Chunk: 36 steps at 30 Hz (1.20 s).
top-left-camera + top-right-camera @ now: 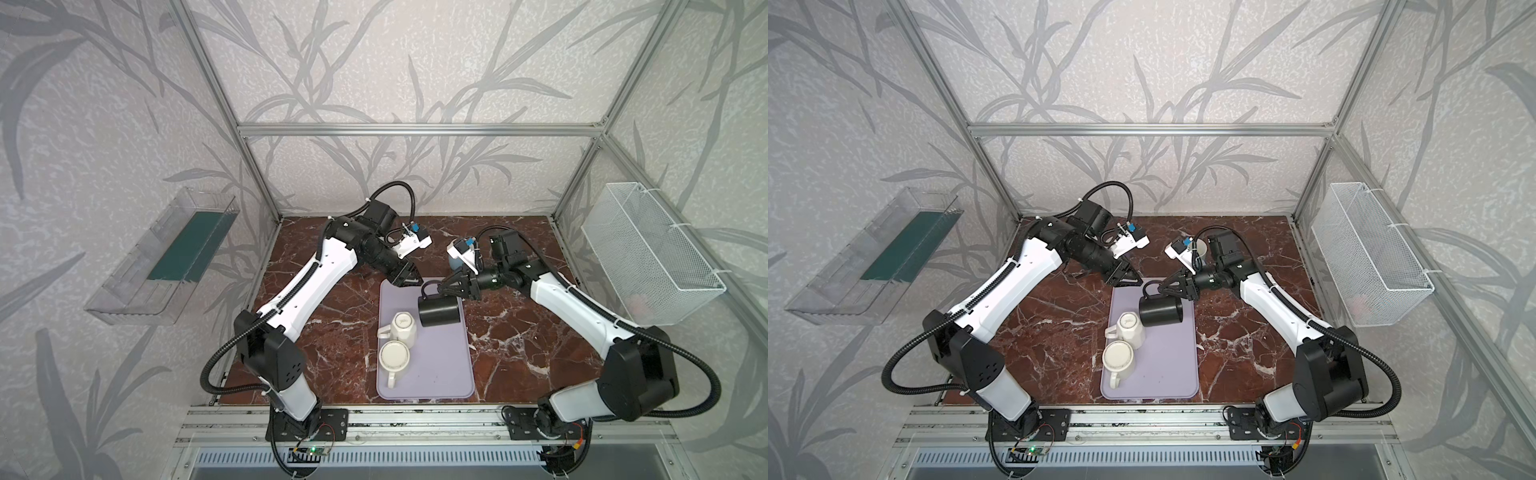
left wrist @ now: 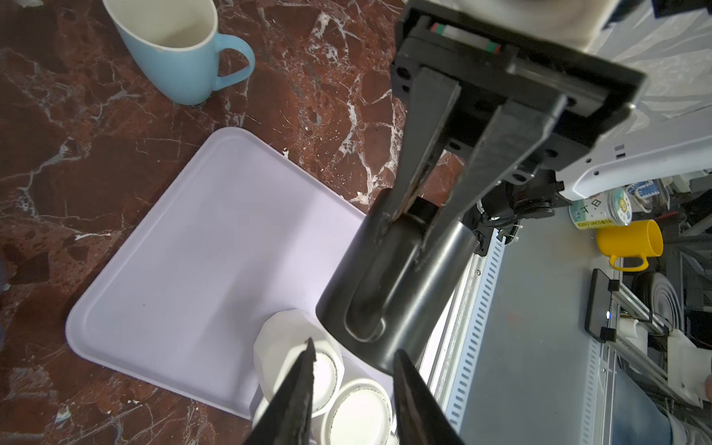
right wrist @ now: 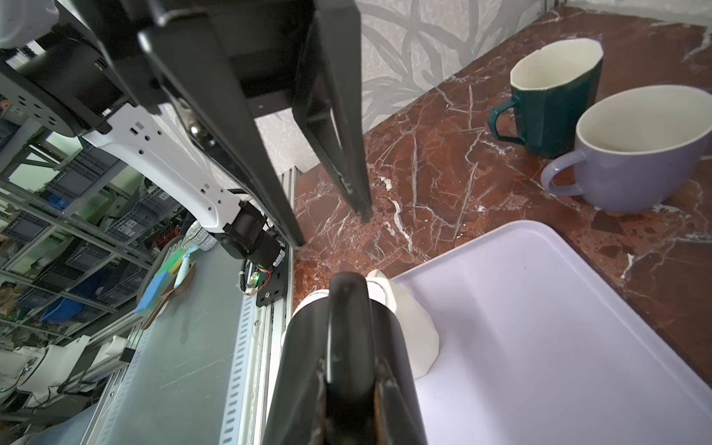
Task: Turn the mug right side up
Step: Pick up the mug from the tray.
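1. The right gripper (image 2: 414, 227) has its fingers pressed onto the handle of the glossy black cylindrical mug (image 1: 440, 312). They pinch the loop from both sides, close to where it joins the body.
2. The mug hangs from the right fingertips, tipped over on its side with the handle turned up toward them. Its body reaches away from those tips over the flat lavender plastic tray (image 1: 440, 374). I cannot tell which end is the mouth, but the body hangs clear of the tray.
3. The left gripper (image 1: 409, 281) has its fingers (image 2: 296, 393) spread, with nothing held between them. In the right wrist view, the red-brown marble tabletop (image 3: 424, 165) shows through the gap between the tips.
4. The left fingertips sit close to the handle, facing the right fingertips across it. The right wrist view shows a clear gap between the left tips and the loop.
5. Just past the left fingertips, a faceted white ceramic mug (image 1: 404, 328) stands upside down on the tray, just beside the black body.
6. A round white ceramic mug (image 1: 394, 357) is also upside down, just beyond the faceted one and farther from both sets of fingers.
7. Behind the right fingers, a pale blue ceramic mug (image 2: 173, 50) stands upright on the tabletop, off the tray.
8. A dark green faceted mug (image 3: 554, 100) and a wide lilac mug (image 3: 647, 150) stand upright side by side on the tabletop, well apart from all the fingertips.
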Each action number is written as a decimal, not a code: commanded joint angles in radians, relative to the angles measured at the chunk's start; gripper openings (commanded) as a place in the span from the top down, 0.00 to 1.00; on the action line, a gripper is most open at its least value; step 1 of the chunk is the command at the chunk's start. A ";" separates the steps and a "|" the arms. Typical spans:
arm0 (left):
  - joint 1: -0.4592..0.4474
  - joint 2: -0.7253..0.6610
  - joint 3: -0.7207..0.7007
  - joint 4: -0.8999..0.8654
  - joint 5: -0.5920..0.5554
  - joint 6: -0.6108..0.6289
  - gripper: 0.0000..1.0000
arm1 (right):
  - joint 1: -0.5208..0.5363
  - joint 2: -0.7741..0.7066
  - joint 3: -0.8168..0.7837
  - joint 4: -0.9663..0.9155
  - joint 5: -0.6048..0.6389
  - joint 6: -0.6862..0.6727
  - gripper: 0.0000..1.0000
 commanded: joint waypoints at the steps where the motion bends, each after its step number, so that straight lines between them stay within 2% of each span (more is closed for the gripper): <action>1: -0.010 0.018 0.039 -0.087 0.056 0.092 0.63 | 0.004 0.004 0.055 -0.131 -0.042 -0.114 1.00; 10: -0.070 0.131 0.113 -0.133 0.022 0.105 0.64 | 0.016 0.020 0.078 -0.155 -0.064 -0.135 1.00; 14: -0.073 0.166 0.159 -0.156 0.064 0.109 0.64 | 0.016 0.009 0.067 -0.133 -0.073 -0.126 1.00; 25: -0.095 0.197 0.161 -0.180 0.085 0.131 0.65 | 0.012 0.016 0.060 -0.079 -0.095 -0.098 1.00; 29: -0.098 0.185 0.151 -0.206 0.125 0.168 0.65 | -0.003 0.020 0.060 -0.065 -0.144 -0.096 1.00; 36: -0.102 0.179 0.131 -0.191 0.111 0.167 0.64 | -0.024 0.009 0.029 0.009 -0.233 -0.053 1.00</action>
